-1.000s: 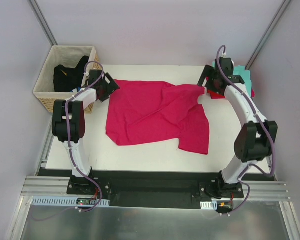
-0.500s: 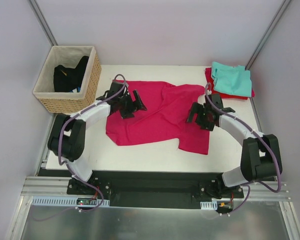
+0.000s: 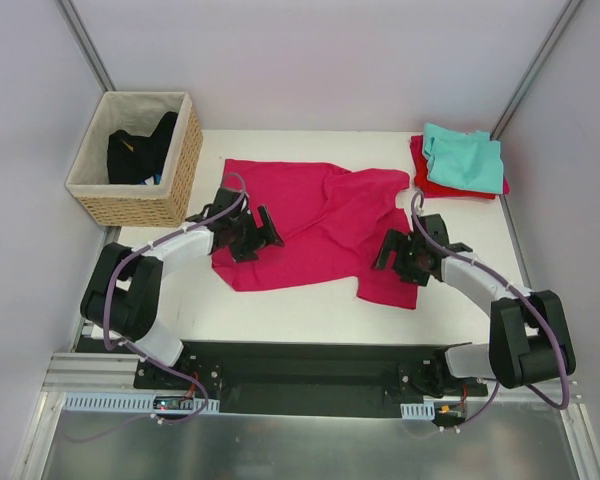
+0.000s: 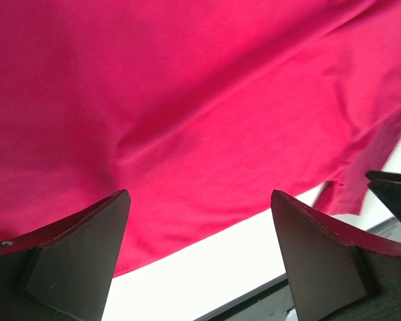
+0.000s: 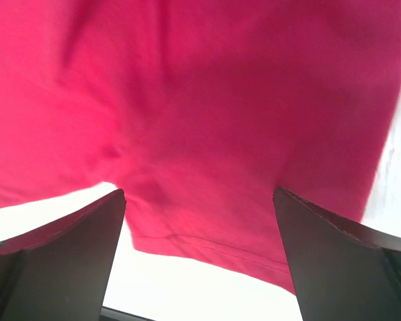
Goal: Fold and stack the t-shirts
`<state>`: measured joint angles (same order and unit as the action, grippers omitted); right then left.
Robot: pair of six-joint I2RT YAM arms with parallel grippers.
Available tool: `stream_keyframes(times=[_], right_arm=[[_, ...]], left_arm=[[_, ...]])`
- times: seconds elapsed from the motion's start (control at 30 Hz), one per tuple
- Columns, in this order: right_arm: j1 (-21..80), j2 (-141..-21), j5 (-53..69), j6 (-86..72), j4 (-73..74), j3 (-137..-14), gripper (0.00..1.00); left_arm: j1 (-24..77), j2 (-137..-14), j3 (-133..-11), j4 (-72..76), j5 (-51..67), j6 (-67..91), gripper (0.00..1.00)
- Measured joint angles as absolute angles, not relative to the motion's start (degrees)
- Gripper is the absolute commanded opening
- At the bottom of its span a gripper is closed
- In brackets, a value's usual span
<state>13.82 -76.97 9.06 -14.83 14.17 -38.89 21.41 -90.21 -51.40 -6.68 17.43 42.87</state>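
A large magenta-pink t-shirt (image 3: 310,215) lies spread and creased across the middle of the table. A folded teal t-shirt (image 3: 465,160) rests on a red t-shirt (image 3: 428,183) at the far right corner. My left gripper (image 3: 264,230) hovers open over the pink shirt's left lower part. In the left wrist view the left gripper (image 4: 199,195) has nothing between its fingers (image 4: 73,261), with pink cloth (image 4: 187,100) and its hem below. My right gripper (image 3: 388,250) is open above the shirt's right lower part. In the right wrist view the right gripper (image 5: 199,192) frames the stitched hem (image 5: 207,244).
A woven wicker basket (image 3: 180,165) with dark clothing inside stands at the far left corner. White table (image 3: 280,305) shows along the near side in front of the shirt. Grey walls close in the back and both sides.
Both arms have swung from the shirt's far corners toward the near side and now hang low over its lower half. Both grippers stayed open. The shirt lies much as before.
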Motion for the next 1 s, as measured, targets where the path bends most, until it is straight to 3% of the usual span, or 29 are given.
stream_keyframes(times=[0.37,0.8,1.0], right_arm=[[14.35,-65.39,6.37,-18.31,14.26,-29.52,0.97],[22.28,-30.46,-4.14,-27.99,41.93,-26.92,0.96],[23.94,-26.30,-6.02,-27.42,47.18,-29.26,0.96]], left_arm=[[21.82,-84.33,-41.52,-5.32,13.74,43.68,0.87],[21.80,-64.16,-28.82,-10.11,9.45,45.69,0.87],[21.82,-59.46,-28.93,-13.06,8.43,45.78,0.87]])
